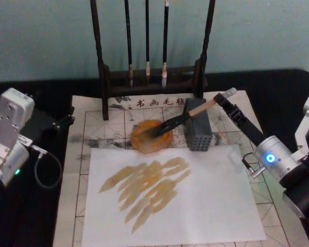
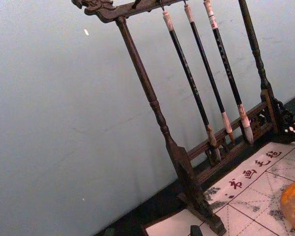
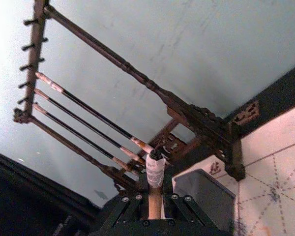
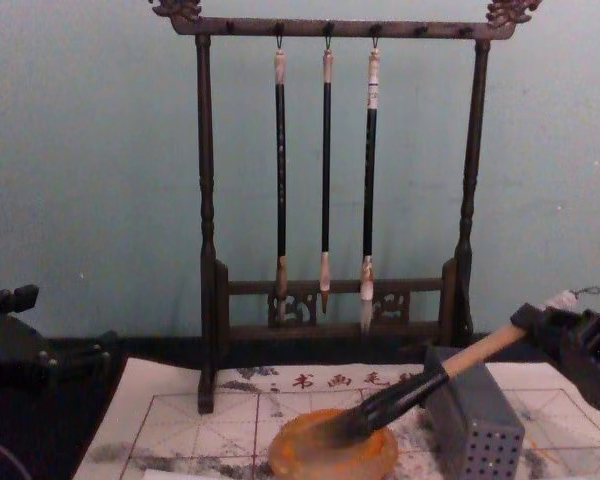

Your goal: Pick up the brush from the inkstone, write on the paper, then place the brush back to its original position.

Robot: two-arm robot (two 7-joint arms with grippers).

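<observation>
The brush (image 1: 195,110) slants from the upper right down to the round orange-brown inkstone (image 1: 139,141), its black bristles lying in the dish. My right gripper (image 1: 222,99) is shut on the pale handle near the whitish end cap. From the chest, the brush (image 4: 475,352) passes just over the grey box and its tip touches the inkstone (image 4: 290,458). The right gripper (image 4: 540,325) comes in from the right. The right wrist view has the handle (image 3: 155,172) between the gripper (image 3: 155,206) fingers. The gridded paper (image 1: 113,121) lies beneath. My left gripper (image 1: 66,119) is parked at the left.
A plain white sheet (image 1: 206,206) with orange-brown strokes covers the near part of the paper. A grey perforated box (image 1: 198,134) stands right of the inkstone. A dark wooden rack (image 1: 152,77) with three thin hanging brushes (image 4: 325,170) stands at the back edge.
</observation>
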